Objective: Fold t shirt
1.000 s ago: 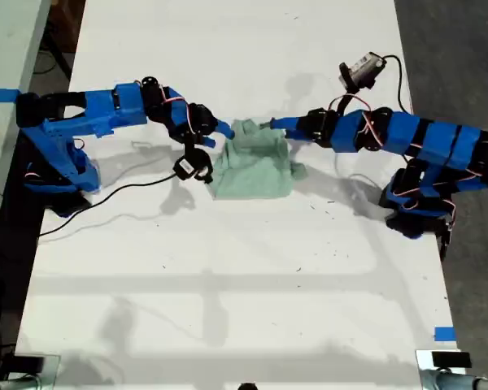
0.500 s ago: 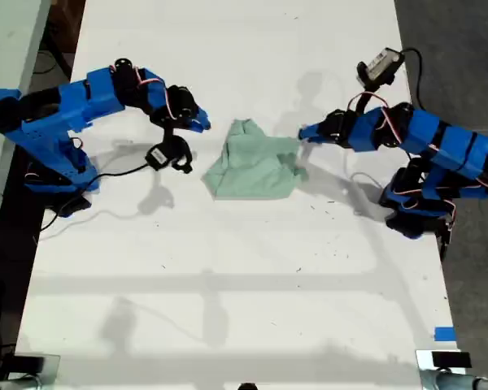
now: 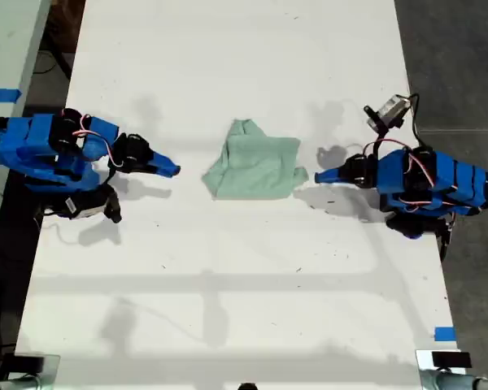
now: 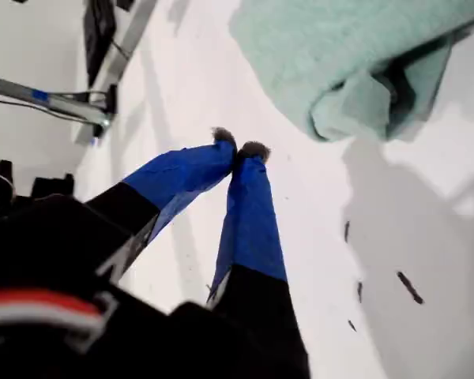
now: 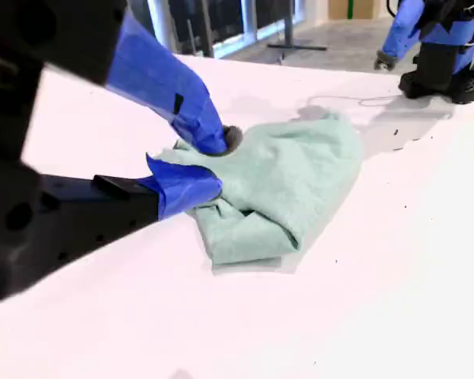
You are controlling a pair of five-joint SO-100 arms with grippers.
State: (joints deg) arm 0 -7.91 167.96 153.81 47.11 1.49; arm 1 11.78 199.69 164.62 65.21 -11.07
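**One soft shirt, two empty grippers**

Looking along my second gripper [image 5: 209, 162] first: its jaws stand a little apart with nothing between them. The tips are well short of the rumpled near edge of the t shirt [image 5: 292, 174], with bare table between. Beyond it the shirt lies bunched on the white table [image 3: 228, 284], already doubled over on itself, with a loose lump at this end.

Take the shirt as the middle of a clock on the exterior view. My second gripper sits at nine o'clock, clearly apart from the cloth. My first gripper [image 3: 169, 170] sits at three o'clock, just beside it, with its tips pressed together on nothing.

The cloth looks light, limp and wrinkled — it should sag and drag rather than hold a shape. Pinching a single layer at a corner or hem looks wiser than grabbing the thick rolled edge that shows in the first wrist view.

The count: one t shirt, two arms, two grippers — nothing else on the table that I can name.
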